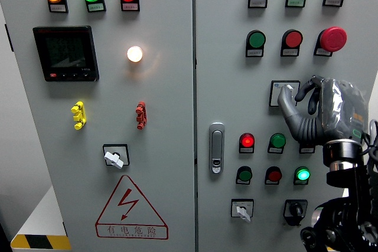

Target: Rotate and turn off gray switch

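The gray switch's square plate [274,91] sits on the right door of the cabinet, below the row of green, red and mushroom buttons. My right hand [297,93] comes up from the lower right and covers part of that plate. Its thumb [286,100] and curled fingers [312,90] close around the switch's knob, which is almost wholly hidden. The left hand does not show anywhere.
Two similar gray rotary switches sit lower: one on the left door [113,157], one at the right door's bottom [242,210], beside a black knob [294,209]. A red mushroom button [333,38] is just above my hand. The door handle [217,147] is to the left.
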Controlling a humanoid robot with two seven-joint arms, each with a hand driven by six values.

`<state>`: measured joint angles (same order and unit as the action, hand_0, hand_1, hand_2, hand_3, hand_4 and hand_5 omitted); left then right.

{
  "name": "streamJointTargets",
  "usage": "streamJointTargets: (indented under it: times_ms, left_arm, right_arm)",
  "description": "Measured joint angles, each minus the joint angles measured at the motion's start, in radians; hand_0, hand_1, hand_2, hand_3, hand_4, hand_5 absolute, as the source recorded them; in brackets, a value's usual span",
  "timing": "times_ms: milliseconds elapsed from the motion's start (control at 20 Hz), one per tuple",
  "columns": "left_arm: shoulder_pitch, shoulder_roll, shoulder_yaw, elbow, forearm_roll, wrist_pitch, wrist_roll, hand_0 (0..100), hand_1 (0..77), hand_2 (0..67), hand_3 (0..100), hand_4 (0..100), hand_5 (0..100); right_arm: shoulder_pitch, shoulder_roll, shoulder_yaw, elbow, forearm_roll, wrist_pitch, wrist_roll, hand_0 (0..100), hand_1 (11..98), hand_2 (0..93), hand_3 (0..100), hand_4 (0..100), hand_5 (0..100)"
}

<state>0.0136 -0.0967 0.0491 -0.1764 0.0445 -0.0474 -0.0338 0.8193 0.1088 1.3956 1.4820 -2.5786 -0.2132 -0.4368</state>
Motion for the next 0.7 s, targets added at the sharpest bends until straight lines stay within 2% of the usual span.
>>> streamJointTargets:
  times_ms: [200, 350, 500, 650, 700]
  left_arm:
    - [0.0, 0.0, 0.0, 0.0, 0.0, -0.001, 0.0, 0, 0.0, 10.4, 21, 13, 13]
    - [0.0, 0.0, 0.0, 0.0, 0.0, -0.001, 0.0, 0, 0.0, 10.4, 21, 13, 13]
    - [0.0, 0.001, 0.0, 0.0, 0.001, -0.001, 0.0, 0, 0.0, 10.4, 21, 13, 13]
    - [0.0, 0.002, 0.0, 0.0, 0.001, -0.001, 0.0, 0, 0.0, 10.4, 21, 13, 13]
    - [0.0, 0.002, 0.0, 0.0, 0.001, -0.001, 0.0, 0, 0.0, 10.4, 21, 13, 13]
  right_arm:
    - [-0.005, 0.0001, -0.001, 0.005, 0.0, -0.004, 0.005, 78, 33.9, 65.3, 100, 99, 100]
    - [-0.009, -0.0004, -0.001, 0.019, 0.0, -0.005, 0.012, 74, 35.0, 61.4, 100, 99, 99]
    - [-0.018, -0.0047, 0.0, 0.049, -0.001, -0.005, 0.016, 71, 36.1, 59.8, 100, 97, 98]
    - [-0.056, -0.0061, 0.001, 0.111, -0.003, -0.005, 0.017, 69, 36.9, 59.6, 100, 90, 96]
    - [-0.068, -0.0062, 0.001, 0.128, -0.004, -0.005, 0.017, 68, 37.2, 59.4, 100, 85, 96]
